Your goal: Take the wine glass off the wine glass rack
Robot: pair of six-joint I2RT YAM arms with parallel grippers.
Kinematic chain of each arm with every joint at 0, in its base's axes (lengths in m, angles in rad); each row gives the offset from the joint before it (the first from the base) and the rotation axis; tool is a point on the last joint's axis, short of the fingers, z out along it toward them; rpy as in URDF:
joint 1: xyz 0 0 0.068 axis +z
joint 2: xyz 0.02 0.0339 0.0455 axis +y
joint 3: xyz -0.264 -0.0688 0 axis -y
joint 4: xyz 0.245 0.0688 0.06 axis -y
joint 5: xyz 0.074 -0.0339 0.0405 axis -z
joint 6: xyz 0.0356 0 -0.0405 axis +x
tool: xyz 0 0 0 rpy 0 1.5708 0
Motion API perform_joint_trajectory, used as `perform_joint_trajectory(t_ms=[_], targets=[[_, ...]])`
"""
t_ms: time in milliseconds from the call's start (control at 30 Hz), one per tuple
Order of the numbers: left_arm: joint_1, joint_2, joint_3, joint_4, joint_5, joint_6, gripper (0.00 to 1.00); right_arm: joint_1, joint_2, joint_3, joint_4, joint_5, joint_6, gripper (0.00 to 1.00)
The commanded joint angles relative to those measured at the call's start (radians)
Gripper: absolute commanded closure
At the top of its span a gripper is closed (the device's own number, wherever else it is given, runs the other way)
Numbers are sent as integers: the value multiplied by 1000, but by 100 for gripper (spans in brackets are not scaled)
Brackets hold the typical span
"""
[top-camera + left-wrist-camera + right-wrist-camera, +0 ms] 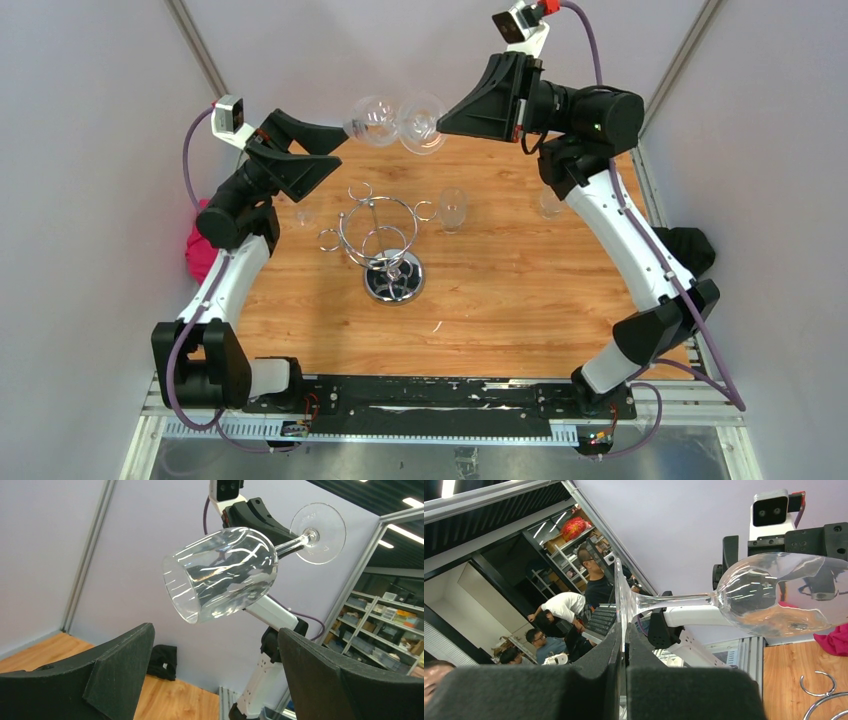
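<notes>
Right pincer (624, 636) on clear, sideways wine glass (774, 595)

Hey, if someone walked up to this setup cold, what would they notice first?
A clear wine glass held sideways in mid-air at the back, its foot pinched in the right end effector, with the open left end effector facing its bowl. The chrome wine glass rack stands on the wooden table.

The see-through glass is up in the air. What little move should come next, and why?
Probably the left gripper should ease up around the bowl of the clear stemmed wine glass. Its jaws stand open just below the bowl, while the right gripper pinches only the thin foot, which looks like a shaky hold.
</notes>
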Motion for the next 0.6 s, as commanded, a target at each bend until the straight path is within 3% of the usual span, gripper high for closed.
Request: perform_joint_trajectory(t_ms=[0,300,567], targets=[[-5,-7,-3,61,-3,-4,0,31,0,28,19,25,-49,100],[-5,-40,8,60,-11,-17,0,63,76,50,39,35,-37,100],[-5,-131,19,61,-17,-43,5,68,177,58,179,46,63,100]])
